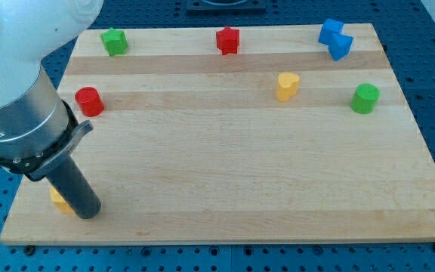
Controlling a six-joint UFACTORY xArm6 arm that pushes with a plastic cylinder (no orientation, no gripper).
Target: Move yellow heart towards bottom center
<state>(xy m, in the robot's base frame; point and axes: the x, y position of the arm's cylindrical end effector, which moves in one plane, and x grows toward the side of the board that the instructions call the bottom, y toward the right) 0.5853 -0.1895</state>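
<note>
A: So where is my tip point(89, 214) right now?

B: Low at the view's left, near the bottom edge of the bench point(225, 189), touching or just beside a small yellow block point(57, 200) half hidden behind the rod; its shape I cannot make out. There are no fingers on this arm, only the rod, so nothing spreads or pinches.

A: And the yellow heart point(287, 86)?

B: Upper right of centre, well apart from the tip, with the green cylinder point(365, 98) to its right and the two blue blocks point(335, 39) above that.

A: How should I approach?

B: I'd judge the tip must swing around and come in from above the heart, slightly to its right, then push down and a little leftward. Keep contact centred so the heart doesn't slip sideways.

A: Any obstacles?

B: The middle of the bench looks open. The red cylinder point(89, 101), green block point(114, 41) and red block point(227, 40) sit far off the path. Stop short of the bottom edge, lest the heart fall.
</note>
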